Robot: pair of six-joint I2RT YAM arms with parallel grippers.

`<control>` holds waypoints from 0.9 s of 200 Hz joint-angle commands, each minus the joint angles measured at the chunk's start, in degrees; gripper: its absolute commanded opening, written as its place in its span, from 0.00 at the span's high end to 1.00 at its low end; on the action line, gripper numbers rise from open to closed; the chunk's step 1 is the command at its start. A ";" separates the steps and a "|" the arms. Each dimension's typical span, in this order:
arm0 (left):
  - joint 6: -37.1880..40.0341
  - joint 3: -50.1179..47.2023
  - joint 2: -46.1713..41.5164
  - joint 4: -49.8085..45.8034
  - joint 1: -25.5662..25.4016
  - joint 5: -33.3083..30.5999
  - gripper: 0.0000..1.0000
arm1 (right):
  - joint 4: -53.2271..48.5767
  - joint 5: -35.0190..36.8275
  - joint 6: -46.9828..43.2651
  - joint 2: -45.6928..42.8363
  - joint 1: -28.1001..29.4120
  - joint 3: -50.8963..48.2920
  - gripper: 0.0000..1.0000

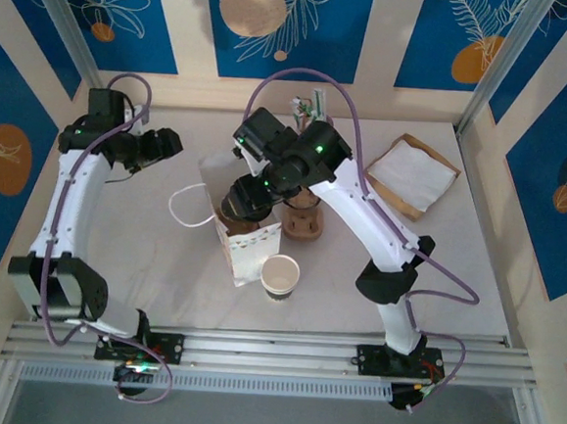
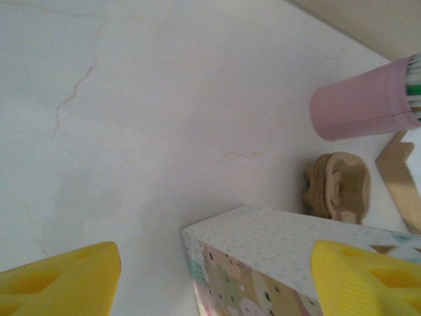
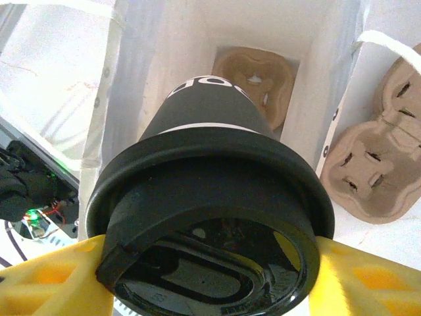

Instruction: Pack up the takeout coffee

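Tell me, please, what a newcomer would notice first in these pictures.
The takeout coffee with its black lid catches the eye first: the right gripper clamps it at the lid and points it down into the open paper bag, where a pulp carrier lies at the bottom. In the top view, a lidless white cup stands just in front of the bag.

My pale table (image 1: 161,271) carries a patterned paper bag (image 1: 248,250) near its middle. A lidless paper cup (image 1: 280,275) sits just beside the bag, to its near right. A cardboard carrier (image 1: 303,221) lies to the right of the bag, with a pink cup of straws (image 2: 365,99) farther back. White napkins on a brown sheet (image 1: 411,175) lie well off to the bag's far right.
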 commanded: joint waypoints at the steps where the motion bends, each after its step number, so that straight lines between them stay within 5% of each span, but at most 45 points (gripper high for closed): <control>1: -0.55 -1.79 0.67 2.96 0.61 1.62 0.24 | -8.87 2.95 0.12 0.24 1.08 -0.55 0.39; 180: -0.55 -2.70 12.08 11.90 -3.37 7.00 0.26 | -8.87 11.50 -1.43 3.51 5.57 -3.19 0.39</control>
